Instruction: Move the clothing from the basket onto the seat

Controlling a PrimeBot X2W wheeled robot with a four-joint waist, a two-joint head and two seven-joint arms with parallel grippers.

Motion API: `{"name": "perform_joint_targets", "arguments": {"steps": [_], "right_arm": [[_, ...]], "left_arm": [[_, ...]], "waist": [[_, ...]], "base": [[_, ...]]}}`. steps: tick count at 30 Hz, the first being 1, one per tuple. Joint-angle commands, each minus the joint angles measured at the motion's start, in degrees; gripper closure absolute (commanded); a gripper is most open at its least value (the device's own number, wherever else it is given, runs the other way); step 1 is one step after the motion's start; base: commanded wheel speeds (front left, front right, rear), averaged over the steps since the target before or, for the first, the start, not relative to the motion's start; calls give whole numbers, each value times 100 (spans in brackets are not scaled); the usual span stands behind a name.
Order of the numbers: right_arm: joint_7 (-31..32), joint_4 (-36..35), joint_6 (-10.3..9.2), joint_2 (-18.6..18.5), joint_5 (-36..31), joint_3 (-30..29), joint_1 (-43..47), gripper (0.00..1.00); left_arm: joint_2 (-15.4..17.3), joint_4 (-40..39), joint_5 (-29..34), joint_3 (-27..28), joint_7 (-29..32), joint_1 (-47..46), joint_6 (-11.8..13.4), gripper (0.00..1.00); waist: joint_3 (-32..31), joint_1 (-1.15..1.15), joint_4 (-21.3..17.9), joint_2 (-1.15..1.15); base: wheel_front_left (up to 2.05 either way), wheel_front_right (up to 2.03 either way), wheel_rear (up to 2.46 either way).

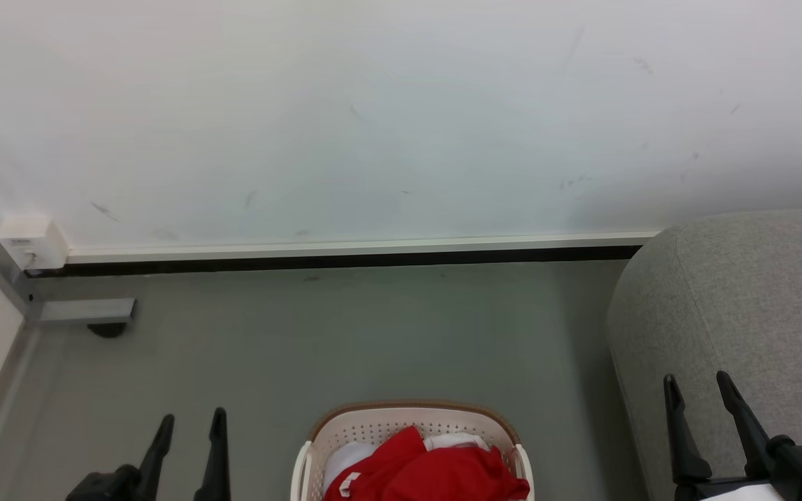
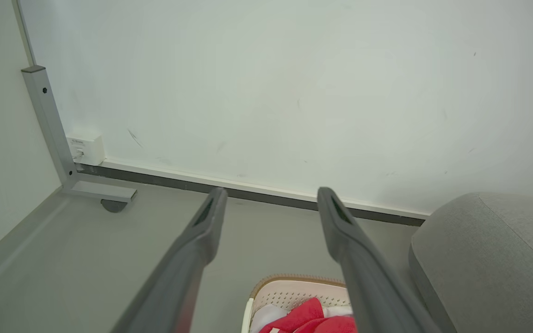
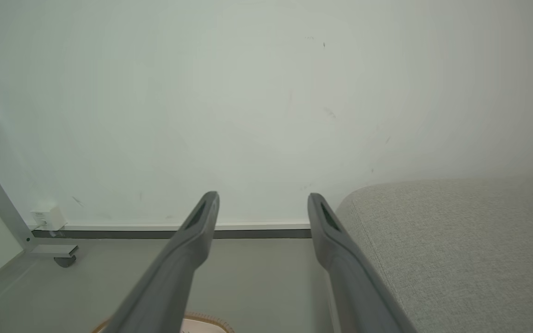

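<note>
While both claws hang open and empty, the bright red soft fabric clothing (image 1: 436, 470) lies heaped in the cream-white holed plastic basket (image 1: 373, 426); the left claw (image 1: 193, 415), left of the basket, looks the nearer; the right claw (image 1: 695, 379) stands farther right of it, before the grey woven seat (image 1: 742, 299).

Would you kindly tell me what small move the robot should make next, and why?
Probably lower the left gripper inward toward the clothing in the basket. It and the right gripper are both open and empty, the red clothing lies heaped in the basket, and the left gripper looks nearer to it than the right.
</note>
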Motion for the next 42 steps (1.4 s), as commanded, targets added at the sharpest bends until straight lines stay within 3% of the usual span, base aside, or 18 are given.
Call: {"name": "perform_joint_targets", "arguments": {"steps": [1, 20, 42], "right_arm": [[-34, -2, -10, -3, -91, -16, 48, 0], [-238, 299, -12, 13, -434, -106, 117, 0], [-229, 488, -12, 15, -131, -34, 76, 0]], "left_arm": [[51, -9, 152, 19, -68, 24, -18, 0], [54, 115, 674, -14, -258, 132, 19, 0], [52, 208, 525, -118, -242, 156, 51, 0]], "waist": [[2, 0, -1, 0], [-20, 0, -29, 0], [-21, 0, -46, 0]], "base": [[0, 0, 0], [0, 0, 0], [0, 0, 0]]}}
